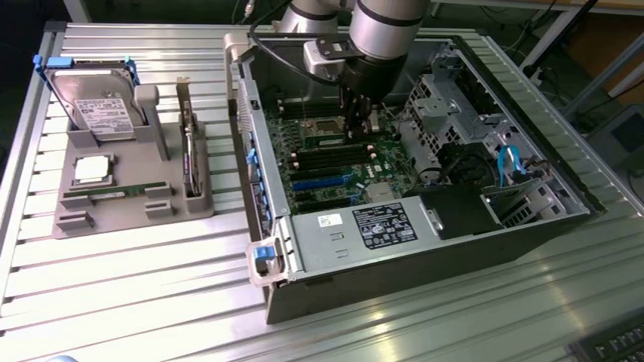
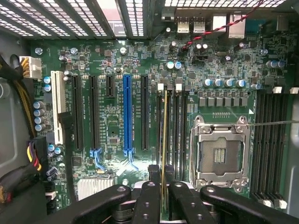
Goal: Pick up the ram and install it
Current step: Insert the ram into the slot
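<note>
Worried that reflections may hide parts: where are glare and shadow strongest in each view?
Exterior view: strong glare on the table around the tray; the case interior under the gripper lies in shade. Wrist view: the motherboard is evenly lit, the vent grille blows out white, and the gripper closed on the ram is dark foreground.

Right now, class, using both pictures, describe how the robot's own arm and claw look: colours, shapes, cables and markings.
The arm is a smooth silver-grey tube ending in a black cylindrical wrist section. A pale grey box is fixed to its side, with a thin black cable looping off it. The claw is matte black: flat jointed link bars with round pivot pins.
</note>
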You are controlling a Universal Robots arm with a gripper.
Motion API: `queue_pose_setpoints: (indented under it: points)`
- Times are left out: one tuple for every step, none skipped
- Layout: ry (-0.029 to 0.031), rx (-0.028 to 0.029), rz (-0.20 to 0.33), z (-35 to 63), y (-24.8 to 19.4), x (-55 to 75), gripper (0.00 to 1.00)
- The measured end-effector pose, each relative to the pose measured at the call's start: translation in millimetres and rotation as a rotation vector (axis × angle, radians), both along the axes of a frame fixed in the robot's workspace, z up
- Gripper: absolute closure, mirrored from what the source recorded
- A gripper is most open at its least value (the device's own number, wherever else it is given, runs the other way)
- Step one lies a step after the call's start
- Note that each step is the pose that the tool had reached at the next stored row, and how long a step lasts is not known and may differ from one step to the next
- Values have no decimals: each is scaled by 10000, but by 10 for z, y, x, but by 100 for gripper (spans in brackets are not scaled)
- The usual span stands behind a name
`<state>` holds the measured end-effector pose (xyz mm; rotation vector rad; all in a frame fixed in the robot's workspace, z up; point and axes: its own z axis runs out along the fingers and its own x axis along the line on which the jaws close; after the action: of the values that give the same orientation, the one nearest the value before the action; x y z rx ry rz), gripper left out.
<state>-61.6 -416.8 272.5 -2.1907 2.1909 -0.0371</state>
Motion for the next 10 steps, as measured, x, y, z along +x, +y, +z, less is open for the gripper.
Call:
queue_pose_setpoints:
  points:
    - [5,-3,0,0,0,0,86]
    - [6,-3,0,0,0,0,86]
    - [6,-2,0,-1,0,0,86]
    - [5,-1,0,-1,0,0,86]
    - [5,-1,0,-1,0,0,86]
    - [5,0,0,-4,0,0,86]
    - [4,1,0,-13,0,0,86]
    - [5,-9,0,-27,0,0,86]
    - [5,-19,1,-41,0,1,86]
    - [5,-25,0,-53,0,0,86]
